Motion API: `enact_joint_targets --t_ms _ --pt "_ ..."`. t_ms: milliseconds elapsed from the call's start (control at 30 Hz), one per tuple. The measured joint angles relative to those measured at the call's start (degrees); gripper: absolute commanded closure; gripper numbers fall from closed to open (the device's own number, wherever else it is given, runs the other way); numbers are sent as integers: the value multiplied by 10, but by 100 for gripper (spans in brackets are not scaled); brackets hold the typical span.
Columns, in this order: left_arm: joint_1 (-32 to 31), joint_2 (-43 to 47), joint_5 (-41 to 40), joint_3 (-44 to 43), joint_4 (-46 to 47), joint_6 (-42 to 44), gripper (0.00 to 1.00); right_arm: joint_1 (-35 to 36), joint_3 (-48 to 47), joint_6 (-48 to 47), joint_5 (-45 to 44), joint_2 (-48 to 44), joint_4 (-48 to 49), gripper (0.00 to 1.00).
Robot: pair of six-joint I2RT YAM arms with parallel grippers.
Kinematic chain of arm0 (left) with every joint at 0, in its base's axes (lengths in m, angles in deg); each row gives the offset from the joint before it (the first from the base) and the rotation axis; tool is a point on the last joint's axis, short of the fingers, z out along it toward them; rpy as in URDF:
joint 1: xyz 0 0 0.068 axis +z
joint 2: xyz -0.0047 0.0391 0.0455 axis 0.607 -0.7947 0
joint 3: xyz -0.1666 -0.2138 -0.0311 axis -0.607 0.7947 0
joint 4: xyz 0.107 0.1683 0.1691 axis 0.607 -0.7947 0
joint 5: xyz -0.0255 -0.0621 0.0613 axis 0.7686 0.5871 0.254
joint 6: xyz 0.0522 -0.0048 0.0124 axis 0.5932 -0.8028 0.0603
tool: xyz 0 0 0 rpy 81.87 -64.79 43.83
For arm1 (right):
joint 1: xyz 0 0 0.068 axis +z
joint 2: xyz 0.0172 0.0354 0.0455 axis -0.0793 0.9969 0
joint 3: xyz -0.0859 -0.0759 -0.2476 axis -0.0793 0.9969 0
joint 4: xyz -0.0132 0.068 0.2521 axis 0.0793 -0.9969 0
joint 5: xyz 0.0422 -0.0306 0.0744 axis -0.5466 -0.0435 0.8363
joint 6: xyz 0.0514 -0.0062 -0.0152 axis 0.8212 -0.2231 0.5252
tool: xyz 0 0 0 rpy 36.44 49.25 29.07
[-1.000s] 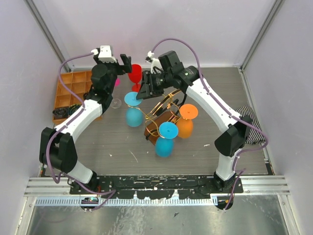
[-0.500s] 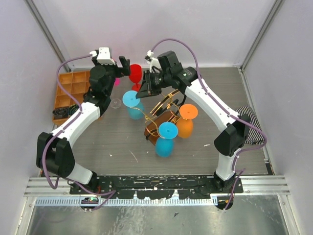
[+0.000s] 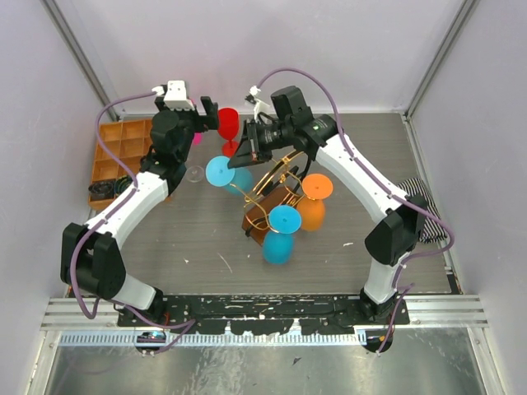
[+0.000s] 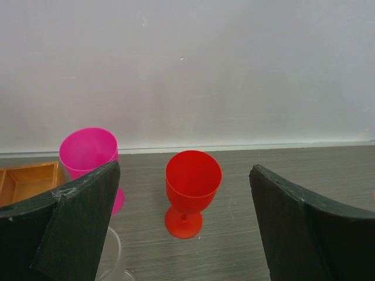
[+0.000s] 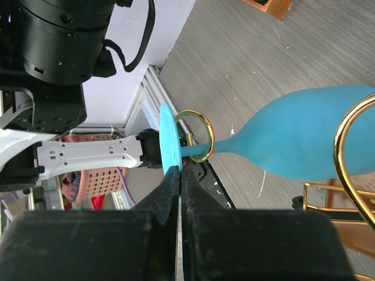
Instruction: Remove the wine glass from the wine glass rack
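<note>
The wine glass rack (image 3: 273, 176), gold wire on a brown wooden base (image 3: 262, 219), stands mid-table. A light blue wine glass (image 3: 219, 171) hangs upside down from its left gold loop (image 5: 197, 136). In the right wrist view its stem passes through the loop and its bowl (image 5: 310, 137) points right. My right gripper (image 3: 244, 155) is shut on the rim of the glass's round foot (image 5: 170, 136). My left gripper (image 3: 206, 115) is open and empty at the back, facing a red glass (image 4: 192, 188) that stands on the table.
An orange glass (image 3: 317, 189) and another blue glass (image 3: 283, 219) hang on the rack. A pink glass (image 4: 89, 153) and a clear glass (image 4: 111, 257) stand beside the red one. An orange compartment tray (image 3: 123, 152) is at the back left, a striped cloth (image 3: 424, 216) at the right.
The right gripper has shifted slightly with the blue glass's foot. The bowl, earlier hanging below the foot, now shows largely in view to the right of it. The left gripper drew back a little.
</note>
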Motion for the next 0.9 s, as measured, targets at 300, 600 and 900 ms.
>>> enact_joint_targets --t_ms 300,600,900 --pt "0 3 -6 0 -2 3 2 -1 7 20 27 6 29 99" --pt "0 14 -8 0 -4 11 2 0 -16 43 36 36 53 99" --pt "0 15 -19 0 -7 13 2 14 -11 37 46 38 45 99"
